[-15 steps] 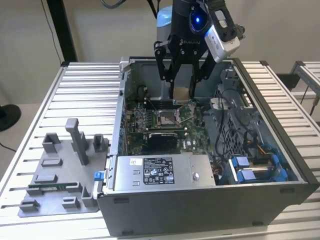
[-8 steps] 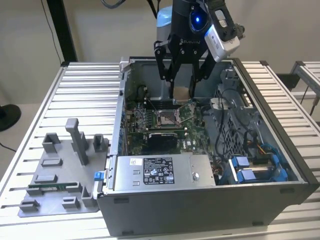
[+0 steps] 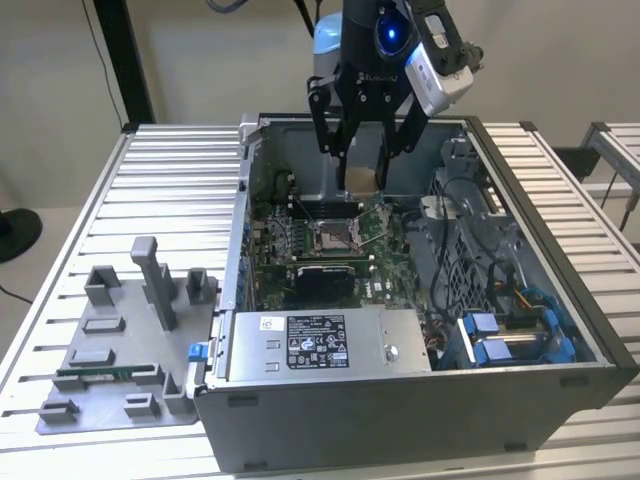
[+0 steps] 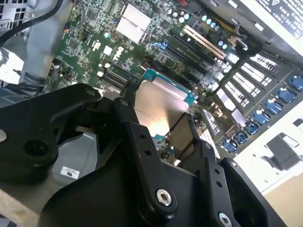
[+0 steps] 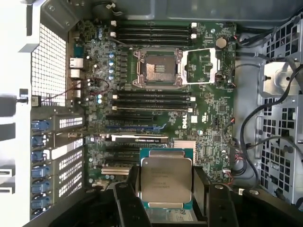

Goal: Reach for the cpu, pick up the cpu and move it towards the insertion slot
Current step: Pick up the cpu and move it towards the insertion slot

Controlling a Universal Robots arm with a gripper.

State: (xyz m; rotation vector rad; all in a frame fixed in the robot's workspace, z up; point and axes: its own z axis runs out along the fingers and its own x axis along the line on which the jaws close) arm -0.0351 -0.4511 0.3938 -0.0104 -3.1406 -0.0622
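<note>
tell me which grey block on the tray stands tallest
The post near the tray's middle, toward the case, is tallest. It rises as a narrow column well above the short blocks around it.

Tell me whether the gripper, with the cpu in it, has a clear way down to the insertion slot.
Probably yes. The gripper holds the cpu above the board, and the insertion slot lies open with its frame flipped aside and nothing over it.

Arm point(image 3: 385, 30) vertical, wrist down, tool point(image 3: 362, 150) fingers point(image 5: 201, 189) clamped w/ load btwn them
</note>
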